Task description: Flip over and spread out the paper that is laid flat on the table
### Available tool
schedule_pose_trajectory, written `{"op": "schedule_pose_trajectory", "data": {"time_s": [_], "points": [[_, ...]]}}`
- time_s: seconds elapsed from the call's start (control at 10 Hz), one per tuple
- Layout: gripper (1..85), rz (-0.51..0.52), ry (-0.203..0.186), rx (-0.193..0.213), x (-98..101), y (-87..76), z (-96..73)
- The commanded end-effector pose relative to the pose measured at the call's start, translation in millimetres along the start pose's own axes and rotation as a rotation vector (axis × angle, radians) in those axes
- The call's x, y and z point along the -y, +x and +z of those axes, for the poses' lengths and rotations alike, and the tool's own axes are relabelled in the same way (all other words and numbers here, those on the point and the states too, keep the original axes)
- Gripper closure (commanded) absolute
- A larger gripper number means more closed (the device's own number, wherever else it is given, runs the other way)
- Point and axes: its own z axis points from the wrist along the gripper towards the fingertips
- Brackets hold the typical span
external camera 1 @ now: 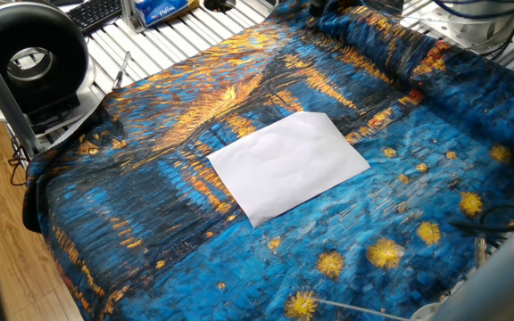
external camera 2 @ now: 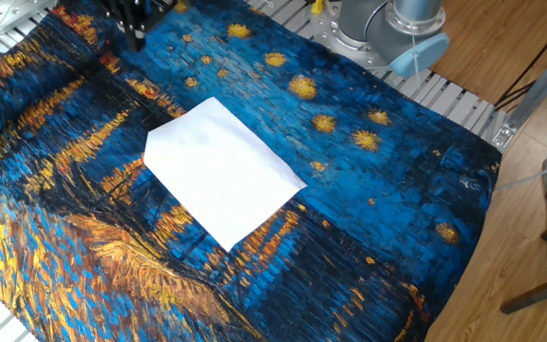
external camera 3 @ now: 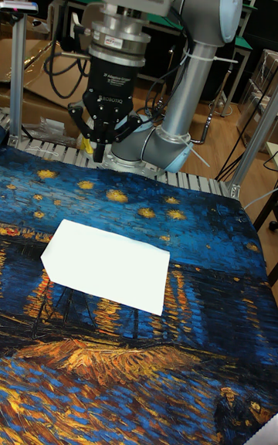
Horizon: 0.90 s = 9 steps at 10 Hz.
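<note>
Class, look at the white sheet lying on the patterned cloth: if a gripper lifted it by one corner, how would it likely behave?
The paper looks very thin and lies flat, so it would probably droop, not stay stiff. It likely weighs almost nothing. On the wrinkled table cloth, a push might buckle it rather than slide it.

Blue-and-orange draped table [external camera 1: 150, 223]; white paper [external camera 1: 288, 165] flat at its middle

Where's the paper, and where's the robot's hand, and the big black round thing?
paper [external camera 3: 106, 265], tall fixed view, middle of the sheet
gripper [external camera 3: 100, 150], tall fixed view, between the fingers' tips
fan [external camera 1: 30, 61], one fixed view, its hub
</note>
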Motion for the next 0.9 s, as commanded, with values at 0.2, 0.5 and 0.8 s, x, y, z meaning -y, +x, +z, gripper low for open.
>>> {"op": "schedule_pose_trajectory", "data": {"time_s": [0.2,0.5,0.8], "points": [[84.7,0.088,-0.028,0.045,-16.7,-5.2,12.8],[84.7,0.101,-0.030,0.074,-25.5,-13.2,19.6],[84.7,0.096,-0.012,0.078,-24.9,-16.7,22.5]]}}
